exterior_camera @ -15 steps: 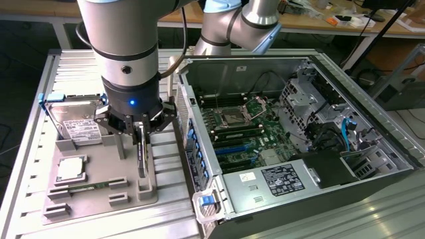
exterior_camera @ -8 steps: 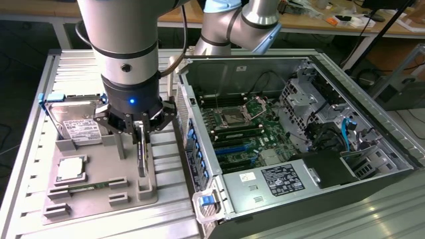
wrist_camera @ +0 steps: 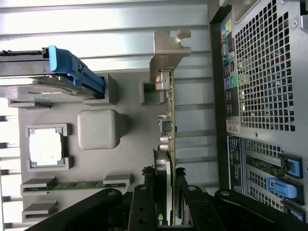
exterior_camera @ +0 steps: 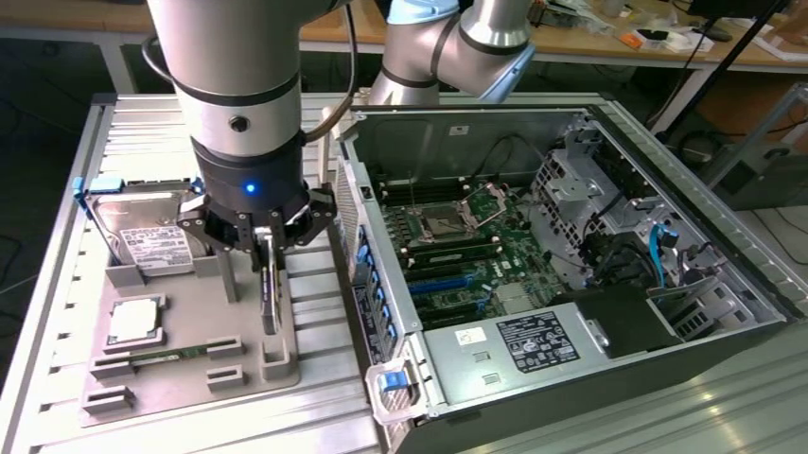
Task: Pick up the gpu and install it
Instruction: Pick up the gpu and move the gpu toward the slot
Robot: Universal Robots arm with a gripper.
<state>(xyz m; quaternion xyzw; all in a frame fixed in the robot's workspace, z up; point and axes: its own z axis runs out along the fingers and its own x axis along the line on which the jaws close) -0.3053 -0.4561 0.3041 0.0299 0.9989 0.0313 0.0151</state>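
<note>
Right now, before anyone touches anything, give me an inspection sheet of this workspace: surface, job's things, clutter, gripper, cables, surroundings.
Surface: grey fixture tray on a slatted metal table.
Job's things: gpu held on edge above the tray; open computer case beside the tray, motherboard exposed.
Clutter: hard drive, processor and memory stick, each in a tray holder.
Gripper: gripper closed on the gpu's upper edge, one finger on each face.
Cables: blue cables inside the case; black cable beside the arm.
Surroundings: workbench behind, with small items.
</note>
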